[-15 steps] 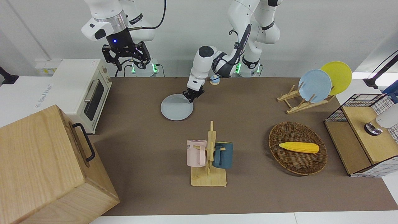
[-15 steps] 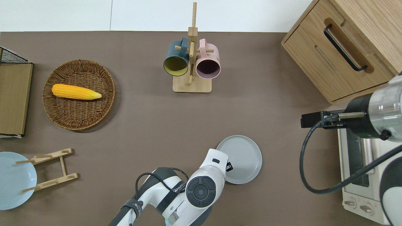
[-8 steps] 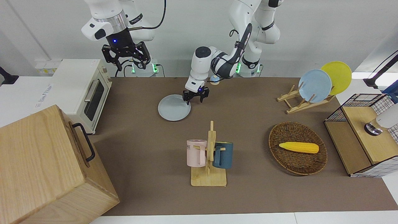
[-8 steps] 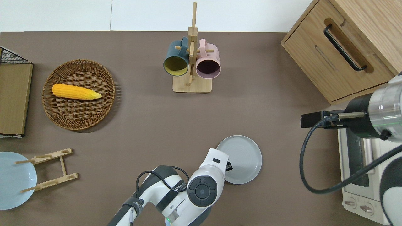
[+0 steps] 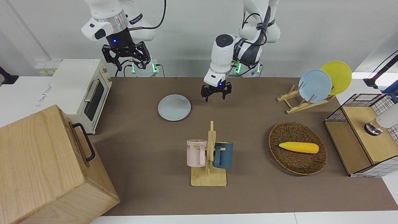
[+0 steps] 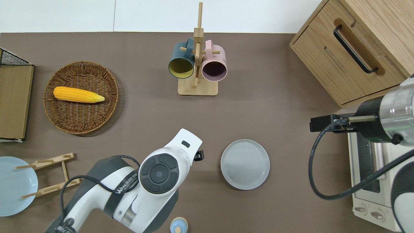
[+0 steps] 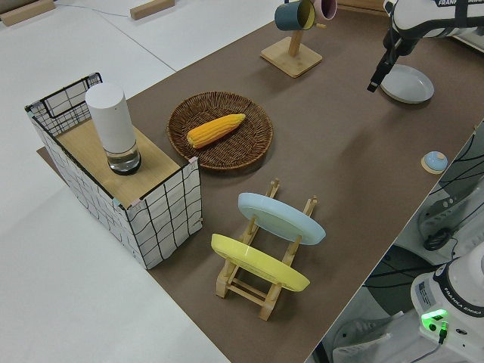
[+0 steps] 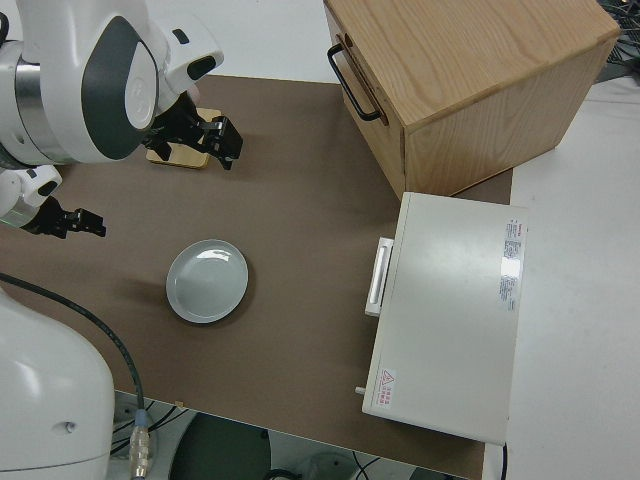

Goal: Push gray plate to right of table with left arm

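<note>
Gray plate (image 5: 174, 107) flat on table (image 5: 248, 193), left end effector (image 5: 214, 95) raised beside it, fingers spread

My left gripper (image 5: 215, 95) hangs open above the table (image 5: 248, 193), apart from the gray plate (image 5: 174, 107); my right arm's parked w/ fingers spread.

bare table (image 6: 284, 181) between gray plate (image 6: 245, 164) and toaster oven (image 6: 368, 181)
</note>
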Available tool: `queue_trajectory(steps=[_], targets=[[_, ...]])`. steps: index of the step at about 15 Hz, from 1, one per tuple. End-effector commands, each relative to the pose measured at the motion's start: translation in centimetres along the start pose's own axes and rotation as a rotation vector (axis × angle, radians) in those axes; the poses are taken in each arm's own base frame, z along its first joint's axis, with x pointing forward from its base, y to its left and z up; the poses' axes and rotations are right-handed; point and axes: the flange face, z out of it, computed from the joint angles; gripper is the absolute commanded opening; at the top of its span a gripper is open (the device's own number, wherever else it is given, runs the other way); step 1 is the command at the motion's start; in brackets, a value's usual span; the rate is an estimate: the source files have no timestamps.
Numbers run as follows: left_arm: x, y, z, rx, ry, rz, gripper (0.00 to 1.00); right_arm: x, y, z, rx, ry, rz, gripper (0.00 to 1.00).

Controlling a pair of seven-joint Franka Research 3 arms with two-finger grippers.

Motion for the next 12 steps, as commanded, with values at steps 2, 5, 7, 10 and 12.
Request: queue_trajectory(steps=[2, 5, 7, 10, 12], targets=[[3.9, -6.5, -3.7, 0.051, -0.048, 0.015, 1.00, 0.1, 0.0, -0.3, 0.018, 0.000, 0.003, 0.996], [6.7, -10.6, -6.7, 0.060, -0.067, 0.018, 1.00, 0.1, 0.0, -0.3, 0.018, 0.000, 0.003, 0.996], [8.2, -13.6, -8.9, 0.068, -0.094, 0.008, 1.00, 0.1, 0.0, -0.3, 0.018, 0.000, 0.003, 0.996], [10.1, -18.4, -11.9, 0.060, -0.113, 0.019, 1.00, 0.1, 0.0, -0.3, 0.018, 0.000, 0.003, 0.996], [10.2, -20.1, -12.8, 0.066, -0.115, 0.004, 1.00, 0.1, 0.0, -0.3, 0.018, 0.000, 0.003, 0.996]])
